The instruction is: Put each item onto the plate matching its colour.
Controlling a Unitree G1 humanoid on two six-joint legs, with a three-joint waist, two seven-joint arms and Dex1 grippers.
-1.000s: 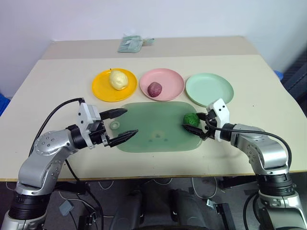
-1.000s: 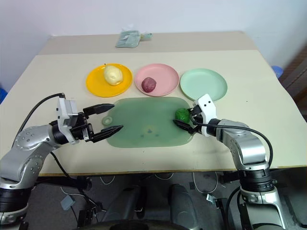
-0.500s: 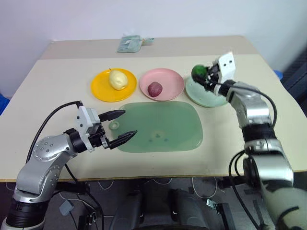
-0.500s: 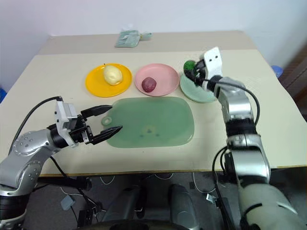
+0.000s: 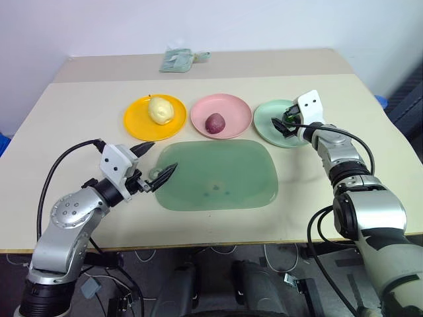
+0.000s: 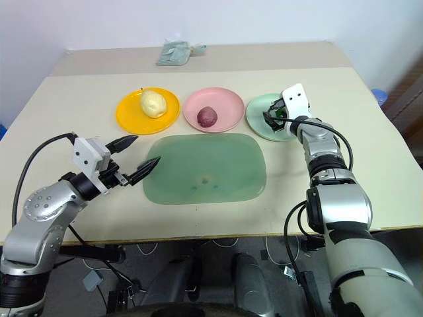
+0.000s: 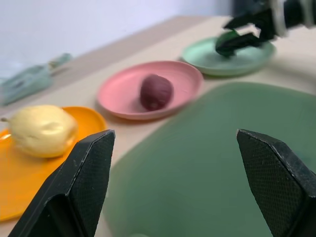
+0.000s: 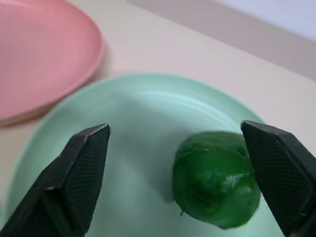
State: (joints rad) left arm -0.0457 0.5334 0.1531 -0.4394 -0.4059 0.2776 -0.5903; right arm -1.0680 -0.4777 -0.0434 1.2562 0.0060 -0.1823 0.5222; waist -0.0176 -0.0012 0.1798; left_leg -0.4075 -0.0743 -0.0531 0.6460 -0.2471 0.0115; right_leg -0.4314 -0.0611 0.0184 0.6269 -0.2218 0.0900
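Looking across the three plates, you find every item on its matching colour, the green ball (image 8: 216, 177) lying on the mint plate (image 5: 268, 122) at the far right between the spread, empty fingers of the right gripper (image 8: 182, 182), the left gripper (image 5: 156, 166) open and empty too, so nothing looks left.

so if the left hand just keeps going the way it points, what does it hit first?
Probably the pink plate with the dark red fruit: the left wrist view puts them between the open fingers of the left hand, past a stretch of green mat. Depth is uncertain.

Three plates are lined up on the table (image 6: 370, 125) — yellow (image 6: 125, 113), pink (image 6: 228, 105), mint (image 6: 259, 119). The right claw (image 6: 272, 115) is spread over the mint one.
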